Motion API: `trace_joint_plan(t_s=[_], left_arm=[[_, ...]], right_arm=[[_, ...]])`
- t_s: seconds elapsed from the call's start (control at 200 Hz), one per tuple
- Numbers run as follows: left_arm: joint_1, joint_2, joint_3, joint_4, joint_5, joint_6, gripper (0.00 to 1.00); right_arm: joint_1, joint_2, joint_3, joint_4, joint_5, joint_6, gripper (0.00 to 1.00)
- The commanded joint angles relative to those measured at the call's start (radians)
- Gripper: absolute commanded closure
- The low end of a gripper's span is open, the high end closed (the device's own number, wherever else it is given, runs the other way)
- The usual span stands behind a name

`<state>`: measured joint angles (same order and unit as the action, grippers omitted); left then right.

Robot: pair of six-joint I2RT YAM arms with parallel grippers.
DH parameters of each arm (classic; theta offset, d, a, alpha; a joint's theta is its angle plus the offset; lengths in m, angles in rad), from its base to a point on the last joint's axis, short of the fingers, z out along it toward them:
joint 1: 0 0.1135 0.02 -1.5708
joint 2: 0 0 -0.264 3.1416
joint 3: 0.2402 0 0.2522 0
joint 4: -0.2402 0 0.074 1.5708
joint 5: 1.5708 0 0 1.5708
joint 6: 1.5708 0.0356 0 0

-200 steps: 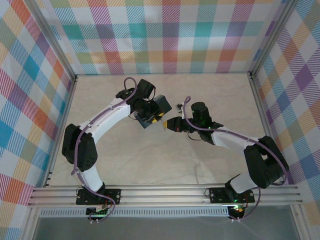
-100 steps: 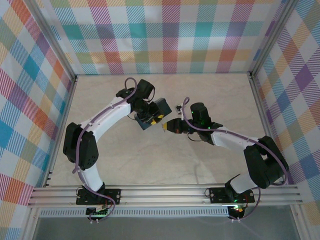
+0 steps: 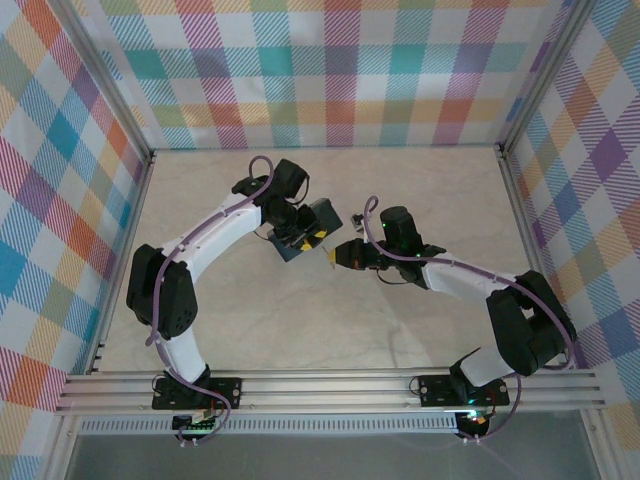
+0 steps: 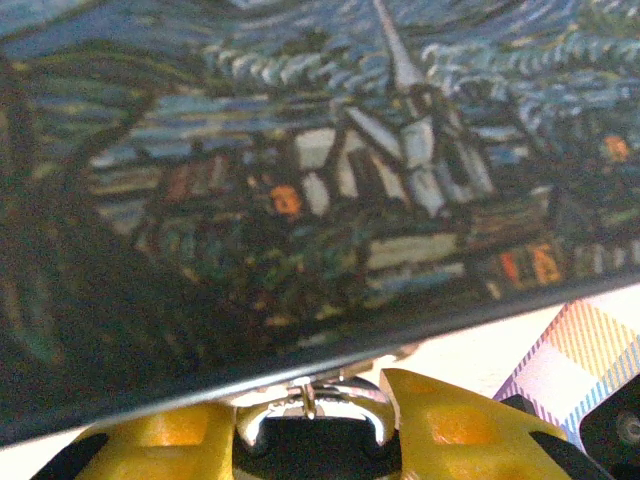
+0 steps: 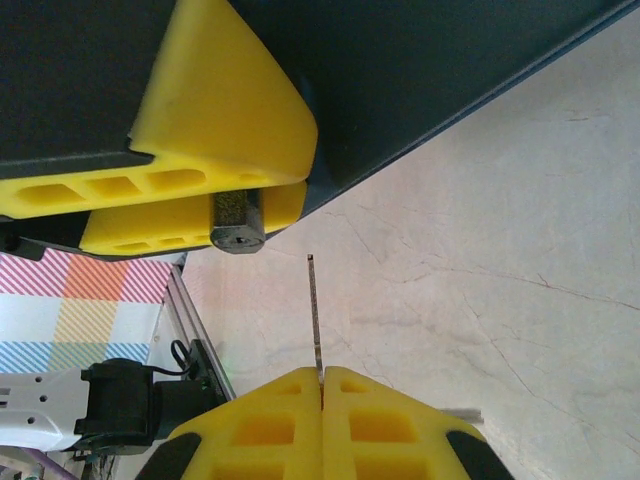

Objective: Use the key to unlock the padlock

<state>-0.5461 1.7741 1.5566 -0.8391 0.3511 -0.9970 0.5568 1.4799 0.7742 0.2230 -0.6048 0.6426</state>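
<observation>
Grippers face each other near the middle of the table (image 3: 250,320) in the top view: the left gripper (image 3: 305,240) reaches in from the left, just beside a dark blue tin (image 3: 320,218), and the right gripper (image 3: 333,253) points at it from the right, the two tips near each other but apart. What they hold is too small to make out from up there. On the left wrist camera, the tin's painted night-village print lies beyond the fingers (image 4: 450,430). Between the yellow pads sits the padlock (image 4: 310,400), pinched at its body with its silver shackle showing toward the tin. On the right wrist camera, the right gripper's pads are pressed together on the key (image 5: 312,320), whose thin blade stands straight out from them. Ahead and to the left, the left gripper's fingers clamp the padlock, its end facing the camera. The blade's tip is just beside that end, not touching it.
</observation>
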Motion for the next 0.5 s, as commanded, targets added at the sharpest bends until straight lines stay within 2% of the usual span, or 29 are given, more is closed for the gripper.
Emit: trace_joint_plan(t_s=[0.0,0.495], left_arm=[[0.011,-0.021,0.016,0.010,0.019,0.020,0.92],[0.011,-0.020,0.010,0.012,0.022,0.020,0.92]], right_arm=[[0.000,-0.005,0.002,0.055,-0.035,-0.008,1.00],[0.004,-0.003,0.014,0.098,-0.060,-0.015,1.00]])
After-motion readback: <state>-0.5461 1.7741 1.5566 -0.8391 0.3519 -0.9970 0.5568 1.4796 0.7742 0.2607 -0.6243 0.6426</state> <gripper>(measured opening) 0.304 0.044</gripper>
